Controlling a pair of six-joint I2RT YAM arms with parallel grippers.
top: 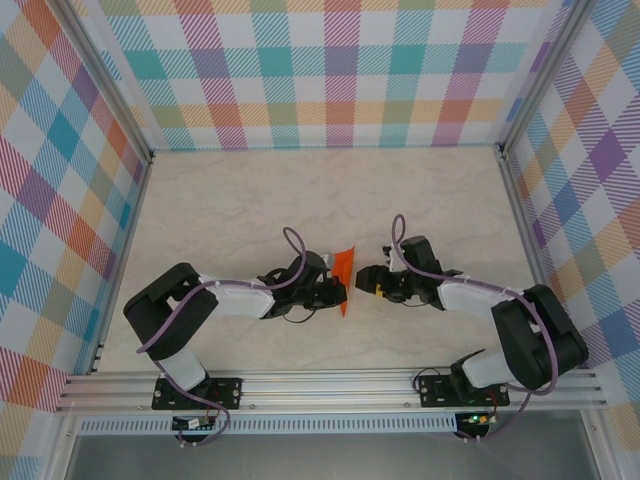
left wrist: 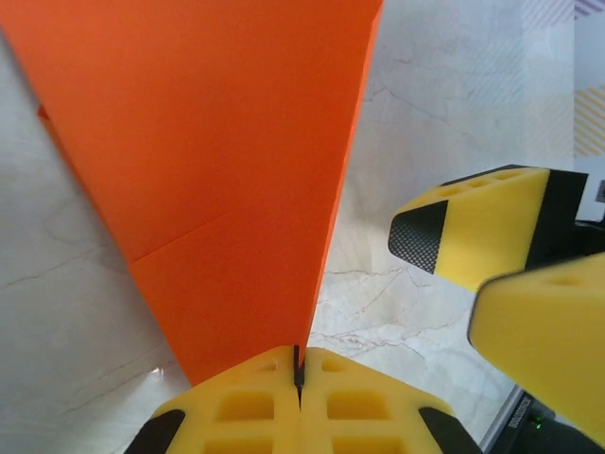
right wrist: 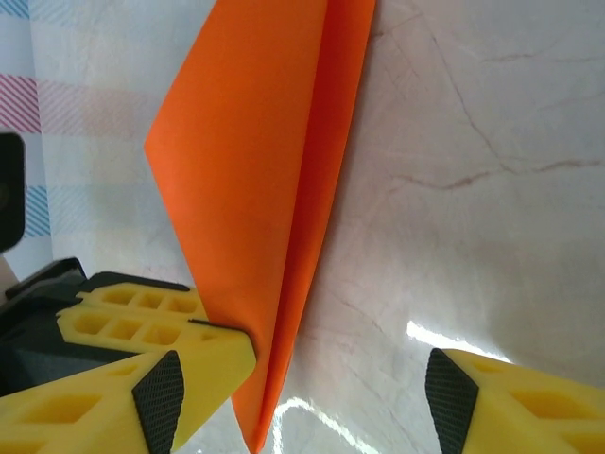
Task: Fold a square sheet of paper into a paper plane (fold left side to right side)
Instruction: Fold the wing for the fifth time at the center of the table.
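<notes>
1. The paper plane (top: pixel 343 268) is near the middle of the table (top: pixel 250 200). It is held up off the surface on edge, with its narrow end toward 6 o'clock in the overhead view.
2. The left pincer (left wrist: pixel 298 371) is pressed together on the plane near that narrow end, with the paper squeezed in the seam between its yellow pads.
3. The right pincer (top: pixel 370 281) sits just at 3 o'clock of the plane, its pads spread apart with nothing between them. I cannot tell whether either pad touches the paper's edge.
4. Judging by the creased, pointed shape, the folding looks nearly done. This step reads as a handover or a last pinch along the layered spine.
5. The next move would call for the right pincer to ease toward 9 o'clock until the free edge lies between its pads. It should then close gently, without crumpling the paper or tugging against the left grip.
6. The number of layers, and whether the wings are turned down, are hard to make out. In the left wrist view the wide end runs off the top edge.
</notes>
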